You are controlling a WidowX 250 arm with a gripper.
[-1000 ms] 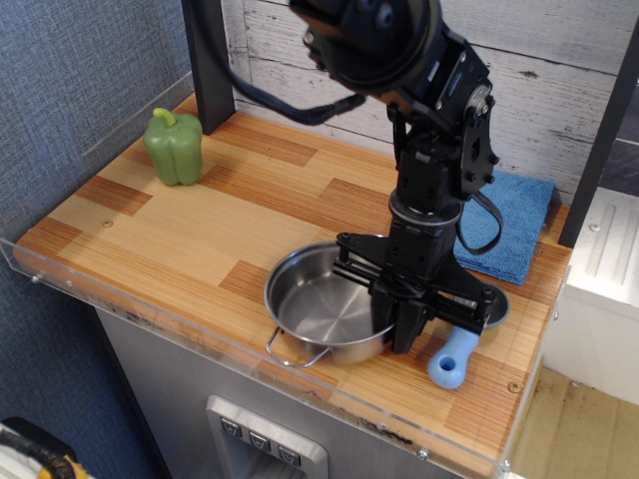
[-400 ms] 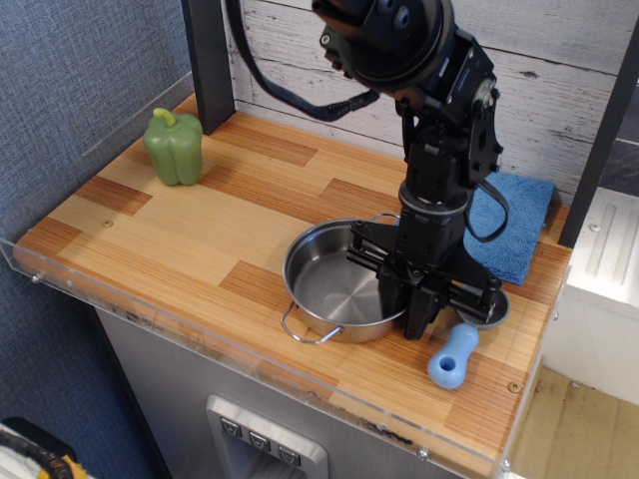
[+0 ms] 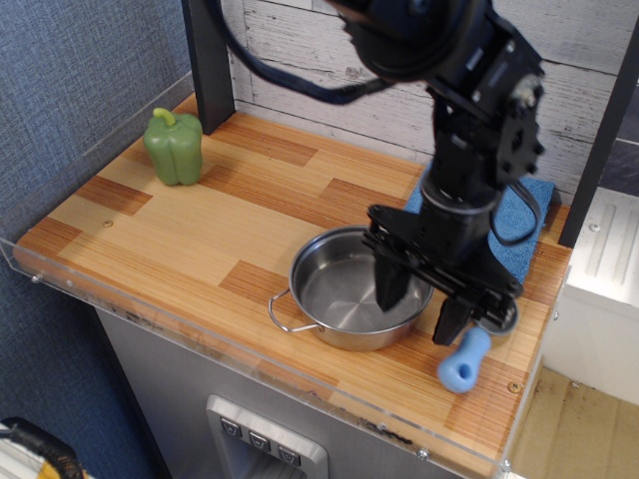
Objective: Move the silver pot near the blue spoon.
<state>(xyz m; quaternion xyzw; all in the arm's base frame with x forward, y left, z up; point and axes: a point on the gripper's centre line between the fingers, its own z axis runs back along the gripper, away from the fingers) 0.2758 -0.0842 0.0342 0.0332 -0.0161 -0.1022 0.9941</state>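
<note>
My gripper [image 3: 421, 304] hangs with its fingers spread and empty astride the right rim of the shallow shiny steel pot [image 3: 349, 292], which sits on the tabletop [image 3: 200, 230] just left of the chunky light-blue-handled spoon [image 3: 465, 359].
</note>
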